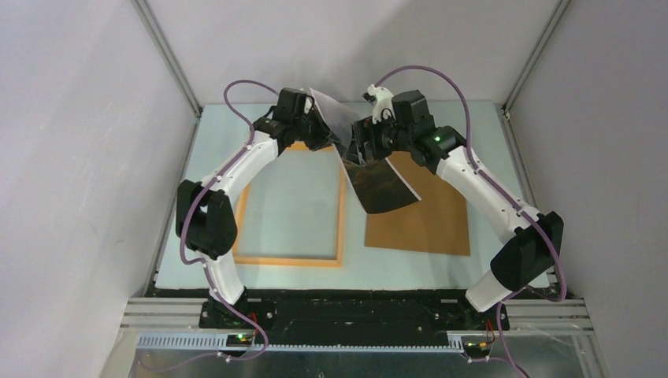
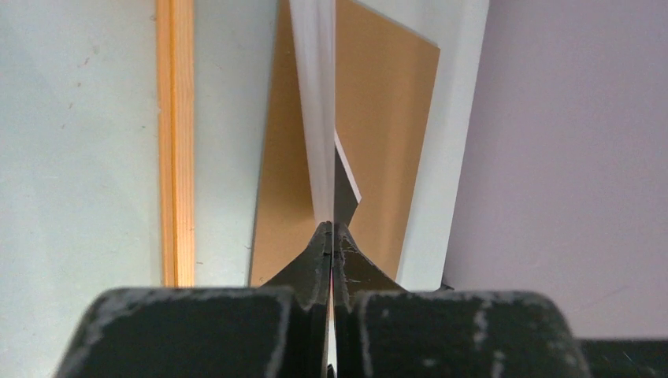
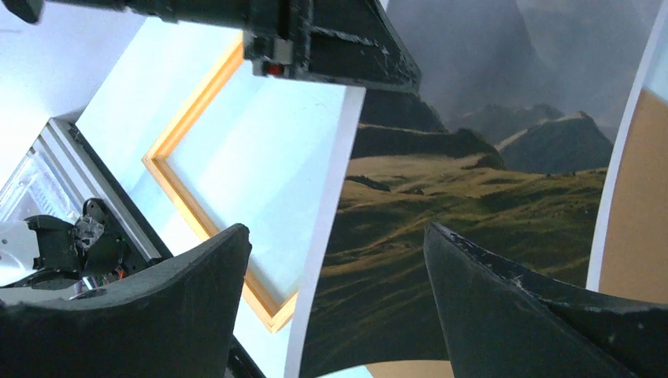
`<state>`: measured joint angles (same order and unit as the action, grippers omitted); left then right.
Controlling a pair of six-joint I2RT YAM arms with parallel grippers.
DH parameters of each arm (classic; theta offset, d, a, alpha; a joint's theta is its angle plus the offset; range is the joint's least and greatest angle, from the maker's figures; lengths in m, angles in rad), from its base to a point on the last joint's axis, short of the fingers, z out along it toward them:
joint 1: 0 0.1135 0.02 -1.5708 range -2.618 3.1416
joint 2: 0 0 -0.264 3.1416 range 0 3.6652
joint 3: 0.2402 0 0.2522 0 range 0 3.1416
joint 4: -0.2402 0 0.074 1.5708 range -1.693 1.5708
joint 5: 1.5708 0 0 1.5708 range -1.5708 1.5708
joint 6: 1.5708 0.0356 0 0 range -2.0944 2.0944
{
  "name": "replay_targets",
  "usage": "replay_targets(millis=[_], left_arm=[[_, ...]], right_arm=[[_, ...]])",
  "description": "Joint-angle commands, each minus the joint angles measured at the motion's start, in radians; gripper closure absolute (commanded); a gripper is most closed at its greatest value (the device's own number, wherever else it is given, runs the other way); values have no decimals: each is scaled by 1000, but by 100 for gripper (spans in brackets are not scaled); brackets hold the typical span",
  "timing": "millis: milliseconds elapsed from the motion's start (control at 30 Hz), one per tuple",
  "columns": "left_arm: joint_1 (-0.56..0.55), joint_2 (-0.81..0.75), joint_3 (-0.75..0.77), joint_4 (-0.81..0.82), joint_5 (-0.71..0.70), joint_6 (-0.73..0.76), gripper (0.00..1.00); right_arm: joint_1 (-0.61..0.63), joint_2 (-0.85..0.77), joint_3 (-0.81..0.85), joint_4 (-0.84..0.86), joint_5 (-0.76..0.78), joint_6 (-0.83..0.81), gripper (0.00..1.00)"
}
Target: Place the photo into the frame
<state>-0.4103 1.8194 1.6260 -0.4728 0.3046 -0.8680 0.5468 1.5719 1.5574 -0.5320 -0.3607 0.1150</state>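
My left gripper (image 2: 331, 234) is clamping the photo (image 1: 382, 187) by its edge, holding it tilted between the frame (image 1: 342, 213) and the board (image 1: 433, 220). My right gripper (image 3: 337, 232) is hanging wide open, facing the photo.

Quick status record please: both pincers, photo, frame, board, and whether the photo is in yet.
left pincer: shut on edge of photo
right pincer: open, facing the picture side, not gripping
photo: lifted and tilted between the arms
frame: flat on table, nothing in it
board: flat, right of frame in the top view
photo in frame: not yet
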Motion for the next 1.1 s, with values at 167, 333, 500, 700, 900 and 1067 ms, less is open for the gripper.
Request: replay_targets(millis=[167,333,500,700,900,1067], left_arm=[[-4,-89,-56,13,-90,-124,100],[-9,-119,-74,8,-112,-144,100],[-17,-139,-96,8,-112,-163,100],[-30,-168,-111,9,-114,-169,100],[-40,-176,-113,10,-112,-173,100],[-49,-174,-112,11,-109,-176,99]], right_arm=[[147,51,59,-42,281,-61,17],[238,45,13,-13,458,-142,20],[312,62,-31,19,642,-233,21],[332,96,-40,43,732,-293,24],[339,121,-37,49,770,-334,39],[343,130,-35,48,773,-340,52]])
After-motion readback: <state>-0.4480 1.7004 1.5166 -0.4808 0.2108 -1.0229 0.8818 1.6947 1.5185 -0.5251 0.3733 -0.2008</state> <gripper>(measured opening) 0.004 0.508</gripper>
